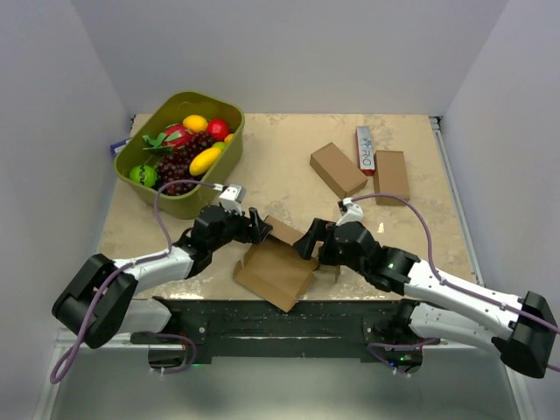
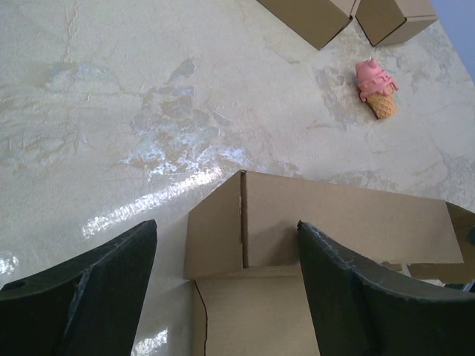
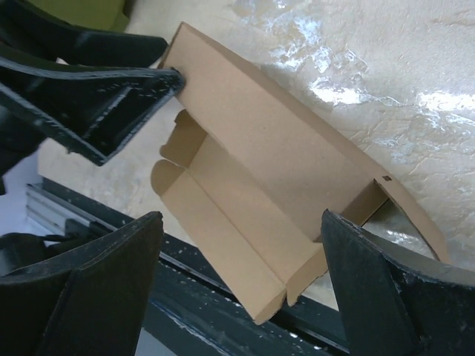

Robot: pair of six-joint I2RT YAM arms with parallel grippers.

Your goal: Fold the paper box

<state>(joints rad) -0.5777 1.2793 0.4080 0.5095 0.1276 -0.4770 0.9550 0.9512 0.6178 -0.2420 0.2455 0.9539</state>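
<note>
The half-folded paper box lies at the counter's near edge between the left hand and right hand, both spread wide and grasping nothing, seemingly straddling its walls ready to fold them.

Paper box between left end effector and right end effector, tub behind-left.
</note>
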